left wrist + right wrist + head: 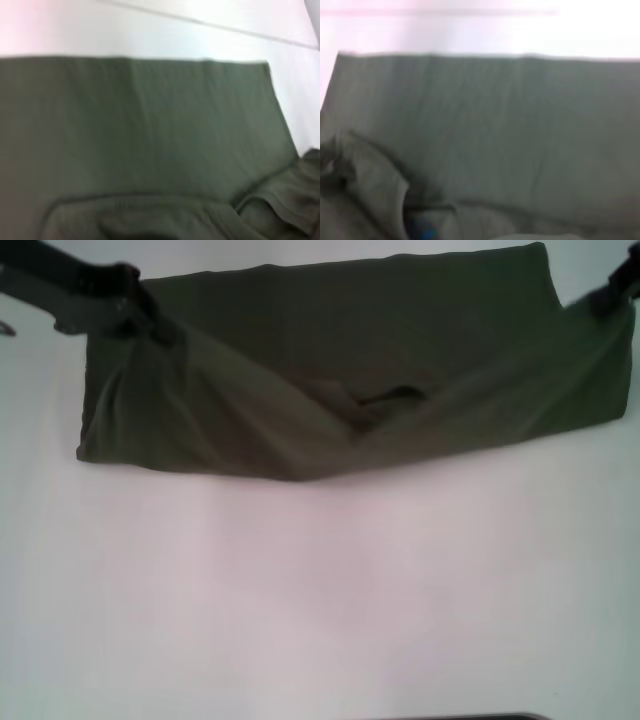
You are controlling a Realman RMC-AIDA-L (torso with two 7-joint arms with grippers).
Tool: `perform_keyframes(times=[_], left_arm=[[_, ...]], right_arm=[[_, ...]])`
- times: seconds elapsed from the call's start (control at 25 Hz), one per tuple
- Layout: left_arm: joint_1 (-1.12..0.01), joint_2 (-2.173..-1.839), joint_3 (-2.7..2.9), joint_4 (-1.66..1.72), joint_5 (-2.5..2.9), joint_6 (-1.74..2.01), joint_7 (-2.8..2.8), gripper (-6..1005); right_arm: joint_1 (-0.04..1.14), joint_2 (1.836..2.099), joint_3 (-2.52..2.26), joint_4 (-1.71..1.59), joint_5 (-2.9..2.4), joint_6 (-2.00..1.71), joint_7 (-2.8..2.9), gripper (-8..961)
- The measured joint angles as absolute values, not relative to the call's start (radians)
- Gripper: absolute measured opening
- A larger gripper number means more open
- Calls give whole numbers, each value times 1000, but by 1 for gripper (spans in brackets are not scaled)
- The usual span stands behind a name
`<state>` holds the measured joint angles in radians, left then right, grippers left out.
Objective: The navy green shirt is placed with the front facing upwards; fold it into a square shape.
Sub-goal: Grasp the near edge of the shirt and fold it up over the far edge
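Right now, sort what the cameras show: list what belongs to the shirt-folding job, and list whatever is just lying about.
Belongs to the job:
- navy green shirt, partly folded, draped between the two grippers
- left gripper at the shirt's near left corner
- right gripper at its near right corner

Just there:
- white table
- dark edge at the head view's bottom; cannot identify
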<state>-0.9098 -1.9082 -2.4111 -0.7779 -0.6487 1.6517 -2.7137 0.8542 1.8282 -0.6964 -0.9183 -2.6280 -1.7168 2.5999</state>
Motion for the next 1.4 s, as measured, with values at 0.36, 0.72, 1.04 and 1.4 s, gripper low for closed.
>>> perform_keyframes(times=[0.36,0.72,1.04,1.4], left_arm=[[-913,-1911,-2384,-782,-622,1542,-2777,31],[-929,-1928,-2357,-775,-598,1399,-2814,30],[-937,-1966,-2318,-768,-556,1251,-2826,27],[-943,-2000,-2303,-754,-536,1094,-2826,30]], right_arm=[[857,1825,-672,-933,-2621,-1585,2620,18],[851,1826,-647,-923,-2623,-1509,2625,19],[826,1883,-658,-908,-2624,-1351,2622,17],[834,1942,-730,-879,-2628,-1120,2621,19]])
